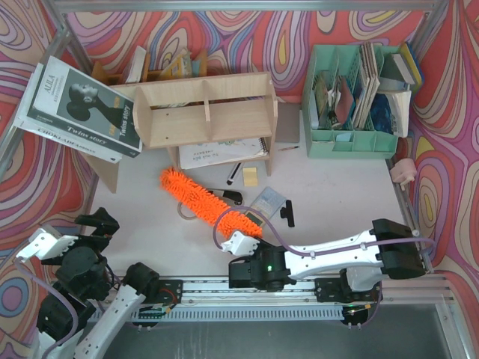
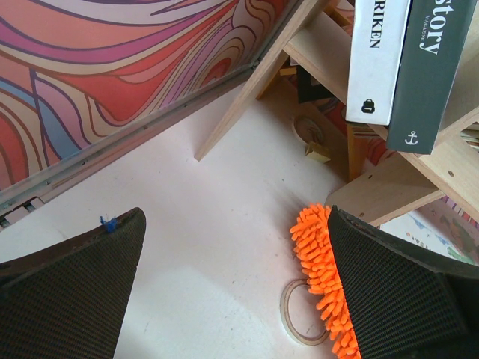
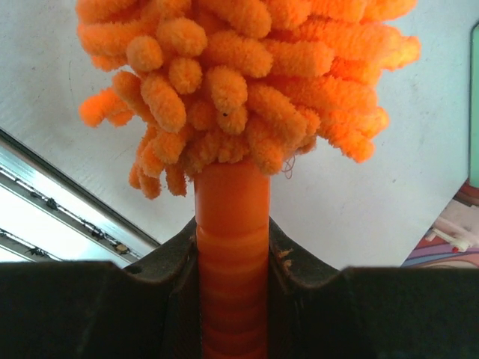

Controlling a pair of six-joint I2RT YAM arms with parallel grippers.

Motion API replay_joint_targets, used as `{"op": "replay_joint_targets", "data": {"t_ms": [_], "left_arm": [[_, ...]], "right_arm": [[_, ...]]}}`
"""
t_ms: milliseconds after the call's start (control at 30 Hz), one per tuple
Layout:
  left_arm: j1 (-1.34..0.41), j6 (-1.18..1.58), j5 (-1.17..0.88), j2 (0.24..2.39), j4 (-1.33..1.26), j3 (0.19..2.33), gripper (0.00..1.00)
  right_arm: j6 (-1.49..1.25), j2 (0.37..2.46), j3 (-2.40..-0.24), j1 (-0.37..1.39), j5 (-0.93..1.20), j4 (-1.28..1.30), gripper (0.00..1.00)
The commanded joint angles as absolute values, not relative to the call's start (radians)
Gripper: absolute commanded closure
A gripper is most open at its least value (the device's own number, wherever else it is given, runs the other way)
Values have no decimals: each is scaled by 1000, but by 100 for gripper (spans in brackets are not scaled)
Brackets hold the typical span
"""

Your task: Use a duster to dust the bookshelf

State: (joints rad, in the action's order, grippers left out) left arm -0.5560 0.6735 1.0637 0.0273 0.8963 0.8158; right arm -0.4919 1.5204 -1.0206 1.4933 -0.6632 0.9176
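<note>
Well, my right pincer point(image 1: 235, 238) is clenched on the duster point(image 1: 202, 200). In the right wrist view my jaws point(image 3: 232, 250) squeeze the smooth orange handle point(image 3: 232, 217) from both sides, just below where the fluff point(image 3: 239, 82) begins.

From above, the duster is held slantwise over the white table point(image 1: 337, 202). Its handle end is with me near the front, and its fluffy tip points up-left toward the shelf point(image 1: 206, 112). The tip lies close to the shelf's front edge, but I cannot tell whether it touches.

My left pincer point(image 1: 101, 223) is released, jaws spread wide with nothing between them, near the table's left edge. In its own view point(image 2: 239, 299) the duster's tip point(image 2: 318, 254) shows beside my right finger point(image 2: 404, 292), and a clear tape ring point(image 2: 299, 314) lies flat on the table next to it.

Two books point(image 1: 78, 108) rest tilted over the shelf's left end. The white spine point(image 2: 378, 60) reads "…RIKEN" above a small black emblem. The dark one point(image 2: 434, 67) reads "story", with "MAGAZINE" in tiny letters and a little anchor. From above, the dark cover shows a face and the title "Twins story".

A notebook point(image 1: 221, 153) with faint writing I cannot read lies under the shelf. A green organiser point(image 1: 352, 142) full of books stands to the right, apart from the shelf.
</note>
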Motion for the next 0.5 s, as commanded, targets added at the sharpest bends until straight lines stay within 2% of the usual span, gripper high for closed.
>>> {"op": "replay_joint_targets", "data": {"t_ms": [0,233,467], "left_arm": [[-552,670,1076,19,901,816,2],[-553,673,1078,11,903,816,2],[-552,673,1078,18,902,816,2]], "right_arm": [[-460,1469,-1110,1480,-792,918,100],[-382,1354,-1148,1479,-828,847,100],[-395,1401,-1073,1447,-744,802,100]]}}
